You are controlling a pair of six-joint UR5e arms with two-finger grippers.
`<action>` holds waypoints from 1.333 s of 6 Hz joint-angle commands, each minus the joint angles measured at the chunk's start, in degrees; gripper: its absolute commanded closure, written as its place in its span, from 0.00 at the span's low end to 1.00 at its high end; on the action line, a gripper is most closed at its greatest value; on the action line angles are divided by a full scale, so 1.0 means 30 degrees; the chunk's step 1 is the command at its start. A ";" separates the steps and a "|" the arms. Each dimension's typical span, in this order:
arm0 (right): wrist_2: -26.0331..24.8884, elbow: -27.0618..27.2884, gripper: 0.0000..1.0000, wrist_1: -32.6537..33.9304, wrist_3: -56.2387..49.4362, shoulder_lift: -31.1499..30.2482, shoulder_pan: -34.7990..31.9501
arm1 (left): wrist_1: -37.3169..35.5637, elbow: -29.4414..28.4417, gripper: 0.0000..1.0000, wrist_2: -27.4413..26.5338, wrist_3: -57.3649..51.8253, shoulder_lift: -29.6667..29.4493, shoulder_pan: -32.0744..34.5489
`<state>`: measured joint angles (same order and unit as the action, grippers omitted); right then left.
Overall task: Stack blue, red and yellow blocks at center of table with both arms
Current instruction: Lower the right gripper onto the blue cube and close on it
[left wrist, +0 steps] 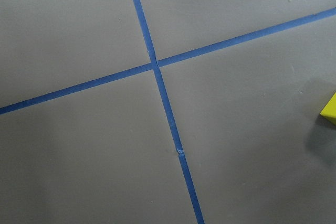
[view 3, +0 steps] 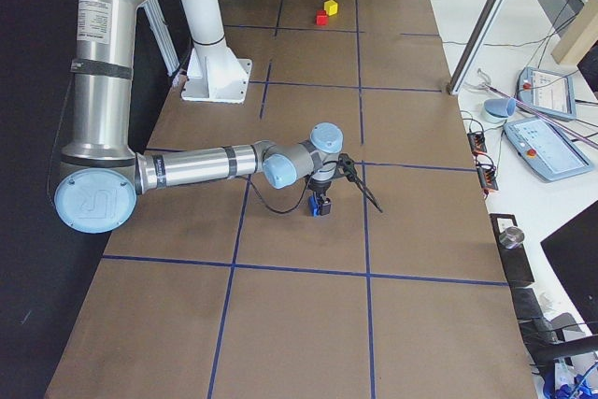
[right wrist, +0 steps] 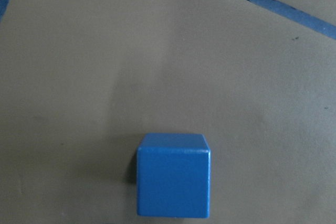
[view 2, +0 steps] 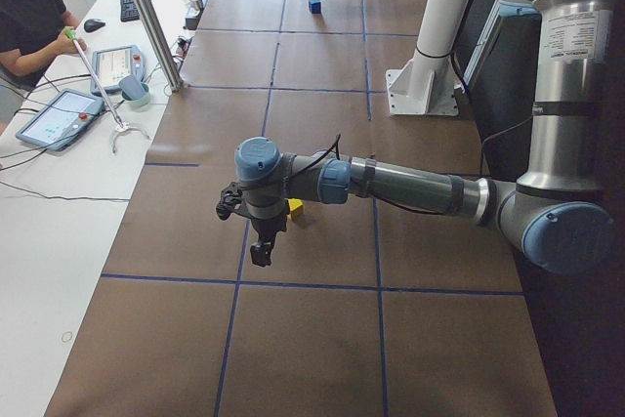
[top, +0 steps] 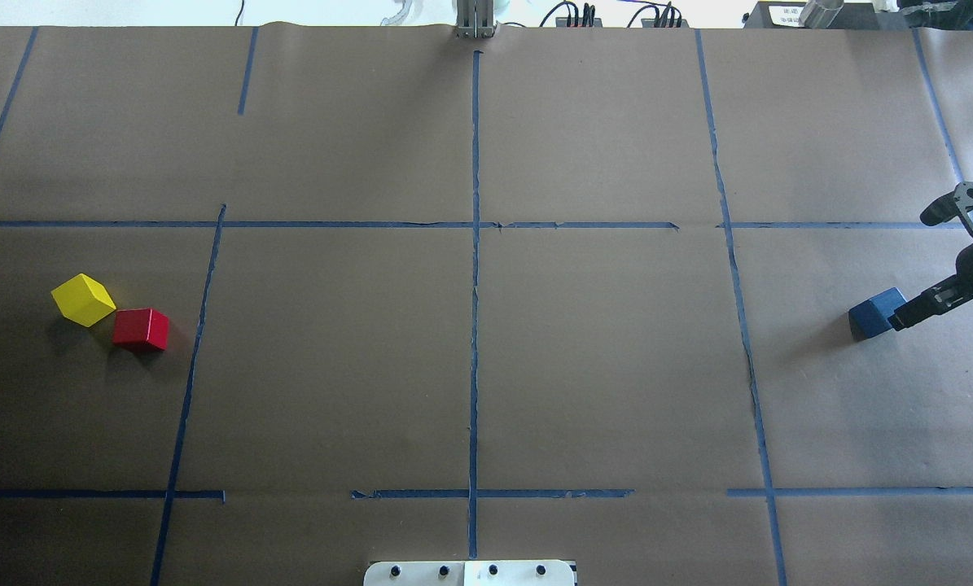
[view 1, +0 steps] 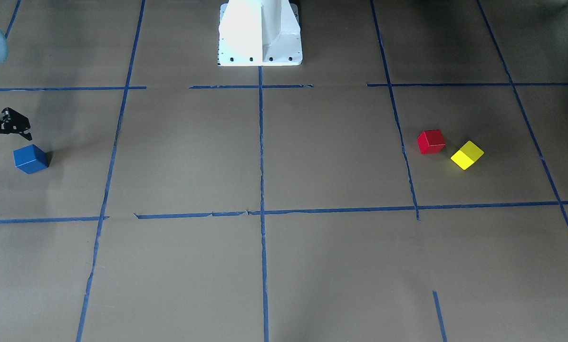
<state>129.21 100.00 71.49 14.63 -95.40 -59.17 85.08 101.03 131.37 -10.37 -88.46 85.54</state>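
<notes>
Exterior front-facing | blue block: plain solid cube, flat on the table, far 9 o'clock side | right gripper: fingers spread wide, empty, block just beside at its 4 o'clock | left gripper: opening cannot be told

from my feed, the tabletop is covered in brown paper, split into big rectangles by blue tape lines, some with gaps and rough ends. along the operators' side runs a white desk carrying a keyboard, a mouse, a tablet-like pendant and loose cables. an operator in a black top sits at it. a slanted aluminium post rises at the desk's edge. the light is soft and even, with faint shadows on the paper.
</notes>
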 commanded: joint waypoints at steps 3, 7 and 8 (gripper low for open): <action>-0.0588 -0.2886 0.01 -0.0070 0.0193 0.1999 0.1116 | 0.0000 0.0133 0.00 0.0010 -0.0029 0.0015 0.0023; -0.0358 -0.0452 1.00 0.0422 0.0542 0.2060 0.1119 | -0.0030 0.0659 0.00 0.0271 0.0000 0.0015 0.0082; -0.0298 0.0842 1.00 0.2835 0.3155 0.4180 0.1439 | -0.0030 0.0660 0.00 0.0651 0.0000 0.0044 0.0082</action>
<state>128.04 98.37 74.45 18.34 -87.59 -55.55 85.00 102.91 132.34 -10.37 -88.39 85.78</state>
